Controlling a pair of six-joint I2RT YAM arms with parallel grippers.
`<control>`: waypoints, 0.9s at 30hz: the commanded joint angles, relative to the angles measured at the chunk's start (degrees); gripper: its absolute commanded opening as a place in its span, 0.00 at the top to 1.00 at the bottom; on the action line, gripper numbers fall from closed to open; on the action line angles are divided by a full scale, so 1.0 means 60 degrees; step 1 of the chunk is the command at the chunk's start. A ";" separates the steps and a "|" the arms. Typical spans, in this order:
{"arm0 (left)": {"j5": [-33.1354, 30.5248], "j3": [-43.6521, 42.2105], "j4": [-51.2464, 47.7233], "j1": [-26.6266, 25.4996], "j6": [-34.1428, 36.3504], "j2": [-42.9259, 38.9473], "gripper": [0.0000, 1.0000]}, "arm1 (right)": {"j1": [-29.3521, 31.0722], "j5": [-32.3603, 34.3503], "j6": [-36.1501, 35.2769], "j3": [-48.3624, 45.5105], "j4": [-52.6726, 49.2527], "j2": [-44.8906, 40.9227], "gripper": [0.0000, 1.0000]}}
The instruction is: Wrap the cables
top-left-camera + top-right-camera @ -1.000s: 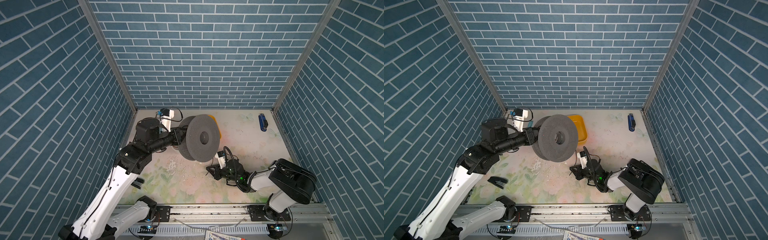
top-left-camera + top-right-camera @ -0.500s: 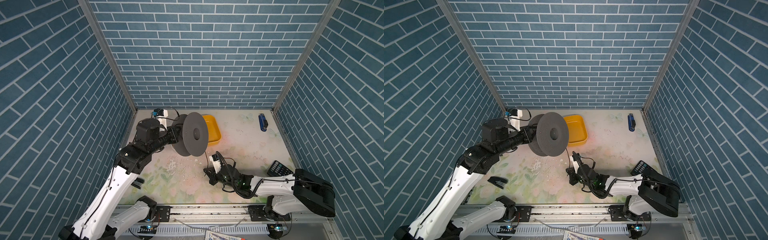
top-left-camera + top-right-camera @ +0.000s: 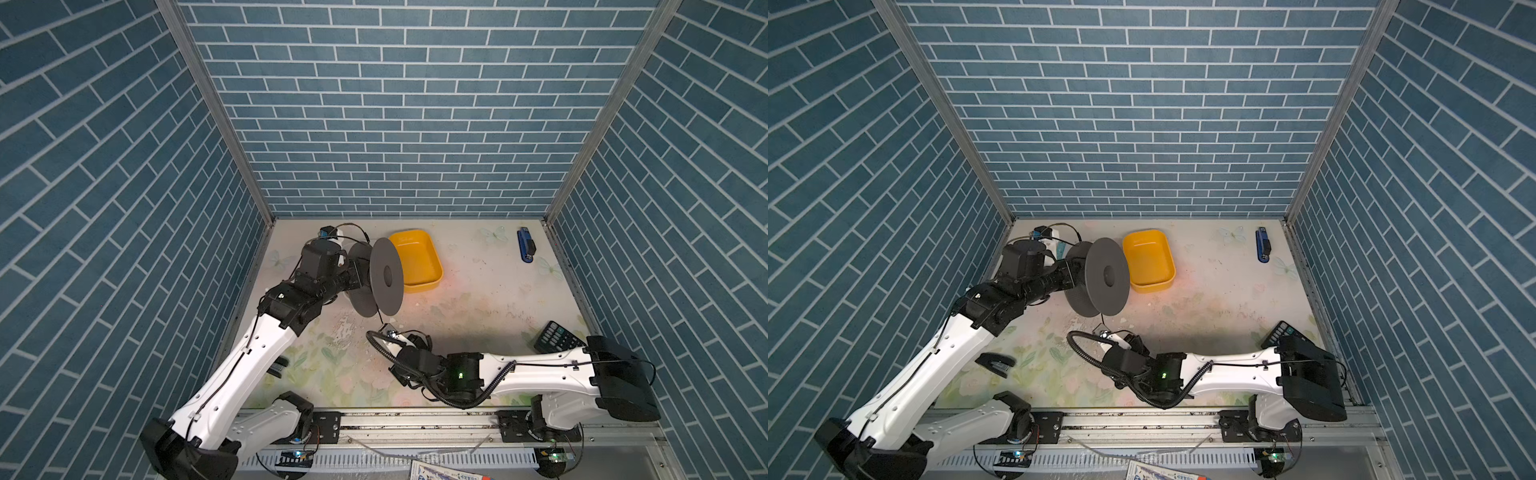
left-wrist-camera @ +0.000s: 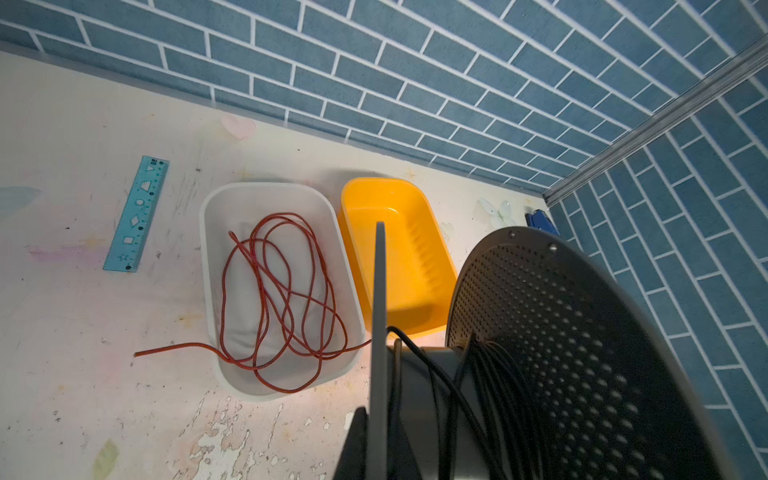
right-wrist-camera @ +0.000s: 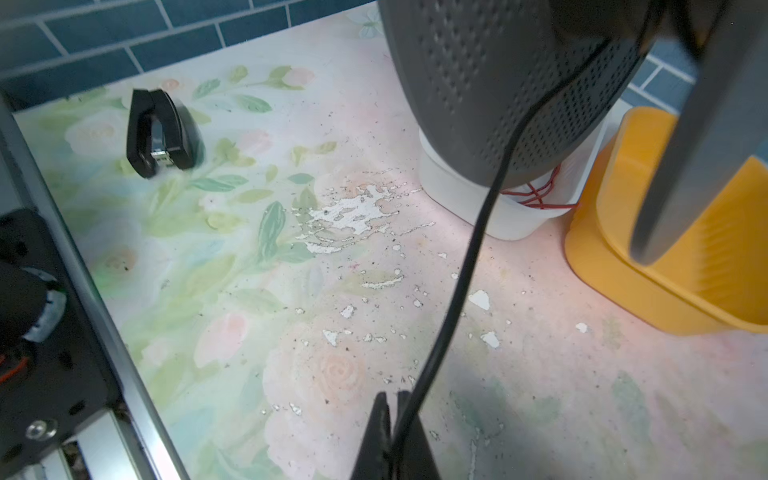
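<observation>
Two changes from a second ago: the grey spool (image 3: 386, 276) now sits edge-on instead of facing the camera, and the right arm lies stretched low, uncovering a calculator (image 3: 557, 337). Left end effector (image 4: 374, 436) clenched on a spool flange. Right end effector (image 5: 391, 405) pinches the black cable (image 5: 465, 266), which runs up to the spool hub, several turns wound. Bench (image 3: 478, 316) floral print, paint flaking; blue brick-pattern walls (image 3: 395, 124). Spool flanges are perforated discs; glossy yellow tray (image 3: 417, 257) behind.

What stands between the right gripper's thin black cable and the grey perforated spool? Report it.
Nothing visible: the thin black cable runs clear from the shut right gripper up to the grey perforated spool.
</observation>
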 commanded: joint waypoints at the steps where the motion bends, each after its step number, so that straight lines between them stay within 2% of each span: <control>1: -0.0096 -0.0240 0.0868 -0.0026 0.0054 -0.0155 1.00 | 0.0239 0.0970 -0.1159 0.0631 -0.1048 0.0051 1.00; 16: 0.0111 -0.1128 0.0479 -0.0841 0.0178 -0.0023 1.00 | 0.0184 0.1964 -0.3737 0.1845 -0.0927 -0.0513 1.00; 20: -0.0093 -0.0999 0.0143 -0.1351 0.0408 0.0271 1.00 | 0.0038 0.1902 -0.4063 0.2173 -0.0925 -0.0555 1.00; 27: 0.0080 -0.1036 0.0047 -0.1760 0.0557 0.0516 1.00 | -0.0573 0.1118 -0.3887 0.2347 -0.1258 -0.1180 1.00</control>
